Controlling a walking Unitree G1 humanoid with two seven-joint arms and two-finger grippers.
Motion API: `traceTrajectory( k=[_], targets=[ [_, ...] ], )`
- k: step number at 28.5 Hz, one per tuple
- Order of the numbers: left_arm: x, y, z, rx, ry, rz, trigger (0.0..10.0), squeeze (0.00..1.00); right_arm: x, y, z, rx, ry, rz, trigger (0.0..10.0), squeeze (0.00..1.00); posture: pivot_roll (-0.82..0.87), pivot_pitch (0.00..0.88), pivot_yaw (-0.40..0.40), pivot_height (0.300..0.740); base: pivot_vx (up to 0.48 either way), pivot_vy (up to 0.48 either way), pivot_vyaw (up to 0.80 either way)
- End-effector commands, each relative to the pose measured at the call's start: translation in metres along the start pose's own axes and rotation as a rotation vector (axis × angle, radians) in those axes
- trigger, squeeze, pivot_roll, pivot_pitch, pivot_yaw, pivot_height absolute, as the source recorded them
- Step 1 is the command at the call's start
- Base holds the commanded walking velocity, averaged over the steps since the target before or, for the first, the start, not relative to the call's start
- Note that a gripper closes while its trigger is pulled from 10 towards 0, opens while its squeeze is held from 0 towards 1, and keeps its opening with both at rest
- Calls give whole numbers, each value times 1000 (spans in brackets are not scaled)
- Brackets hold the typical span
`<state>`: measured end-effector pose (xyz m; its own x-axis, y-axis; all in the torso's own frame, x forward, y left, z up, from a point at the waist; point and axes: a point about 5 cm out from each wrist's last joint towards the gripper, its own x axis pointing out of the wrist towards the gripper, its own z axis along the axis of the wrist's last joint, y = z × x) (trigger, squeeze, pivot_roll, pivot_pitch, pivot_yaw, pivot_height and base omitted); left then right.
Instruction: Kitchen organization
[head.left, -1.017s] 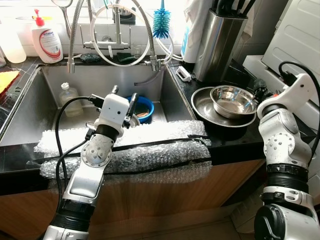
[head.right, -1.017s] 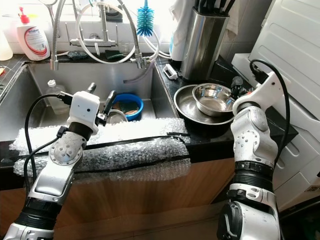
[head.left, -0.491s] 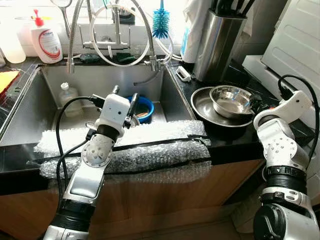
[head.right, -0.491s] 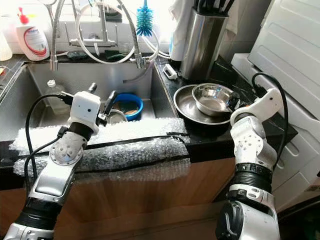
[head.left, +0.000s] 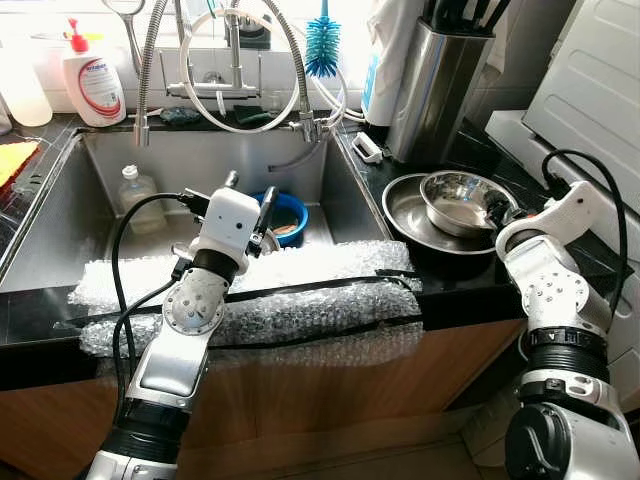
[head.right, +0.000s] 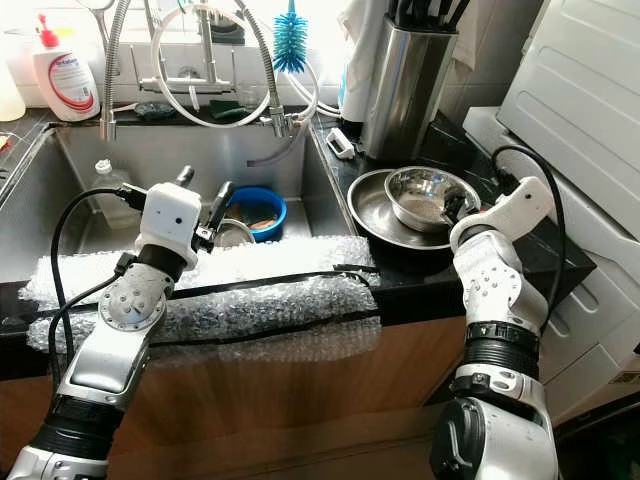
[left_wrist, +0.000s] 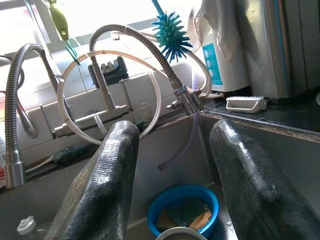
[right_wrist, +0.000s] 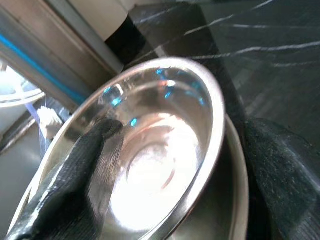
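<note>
A steel sink (head.left: 60, 215) is set in a black stone counter (head.left: 470, 285), with wooden cabinet fronts (head.left: 300, 400) below. Bubble wrap (head.left: 300, 300) is strapped over the front edge of the sink. Behind the sink stands a coiled spring faucet (head.left: 150, 60) with looped hoses, before a bright window (left_wrist: 100, 15) that pours daylight in. A white appliance (head.right: 590, 110) stands at the right, just beside the counter. The floor (head.left: 400, 465) below looks pale.
</note>
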<state>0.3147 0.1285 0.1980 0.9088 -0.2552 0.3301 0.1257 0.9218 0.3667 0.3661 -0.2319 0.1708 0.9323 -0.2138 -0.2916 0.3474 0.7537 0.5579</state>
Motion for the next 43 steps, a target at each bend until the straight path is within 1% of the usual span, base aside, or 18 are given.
traceTrajectory(
  k=[1, 3, 4, 6, 14, 15, 16, 17, 18, 19, 20, 21, 22, 35, 36, 37, 38, 43],
  targets=[
    [2, -2, 7, 15, -29, -15, 10000, 0, 1, 3, 3, -24, 5, 8, 4039, 0, 15, 0, -103, 740, 0, 0, 0],
    [2, -2, 8, 15, -30, -13, 10000, 0, 1, 5, 2, -29, 9, 17, 4392, 0, 17, 0, -104, 740, 0, 0, 0],
    [2, -2, 7, 15, -30, -12, 10000, 0, 1, 5, 2, -40, 11, 22, 7412, 0, 15, 0, -104, 740, 0, 0, 0],
    [2, -2, 7, 15, -29, -10, 10000, 0, 1, 7, 2, -51, 15, 32, 10000, 0, 15, 0, -105, 740, 0, 0, 0],
    [2, -3, 7, 10, -26, -14, 10000, 0, 0, 14, 0, -111, 29, 76, 10000, 0, 14, 0, -106, 740, 0, 0, 0],
    [3, -4, 7, 9, -26, -16, 10000, 0, 0, 15, -1, -125, 31, 87, 8510, 0, 13, 0, -106, 740, 0, 0, 0],
    [3, -4, 7, 8, -25, -16, 10000, 0, 0, 15, -1, -129, 32, 91, 8510, 0, 13, 0, -106, 740, 0, 0, 0],
    [3, -4, 7, 7, -25, -16, 10000, 0, 0, 15, -1, -134, 32, 93, 2471, 0, 14, 0, -106, 740, 0, 0, 0],
    [3, -4, 7, 6, -25, -17, 10000, 0, 0, 16, -1, -139, 32, 96, 0, 0, 13, 0, -106, 740, 0, 0, 0],
    [3, -4, 7, 5, -25, -18, 10000, 0, -1, 16, -1, -148, 33, 100, 0, 0, 12, 0, -106, 740, 0, 0, 0],
    [3, -5, 8, 3, -27, -22, 10000, 0, -1, 16, -1, -165, 31, 101, 3333, 0, 14, 0, -106, 740, 0, 0, 0],
    [3, -5, 8, 1, -27, -23, 10000, 0, -1, 16, -1, -171, 29, 98, 4353, 0, 13, 0, -106, 740, 0, 0, 0],
    [3, -6, 8, -1, -27, -30, 10000, 0, -1, 15, 1, -177, 21, 86, 10000, 0, 12, 0, -106, 740, 0, 0, 0],
    [3, -9, 7, -7, -26, -50, 10000, 0, 0, 12, 2, -177, 14, 53, 10000, 0, 16, 0, -102, 740, 0, 0, 0],
    [3, -9, 7, -7, -25, -51, 10000, 0, 0, 13, 1, -179, 16, 57, 7647, 0, 16, 0, -103, 740, 0, 0, 0],
    [3, -9, 7, -7, -25, -51, 10000, 0, 0, 13, 1, -179, 16, 57, 7647, 0, 16, 0, -103, 740, 0, 0, 0],
    [3, -9, 7, -8, -23, -53, 10000, 0, 0, 14, 1, -181, 18, 64, 0, 0, 16, 0, -104, 740, 0, 0, 0],
    [3, -10, 6, -10, -19, -57, 10000, 0, 0, 14, 1, -184, 23, 73, 0, 0, 15, 0, -105, 740, 0, 0, 0]
  ],
)
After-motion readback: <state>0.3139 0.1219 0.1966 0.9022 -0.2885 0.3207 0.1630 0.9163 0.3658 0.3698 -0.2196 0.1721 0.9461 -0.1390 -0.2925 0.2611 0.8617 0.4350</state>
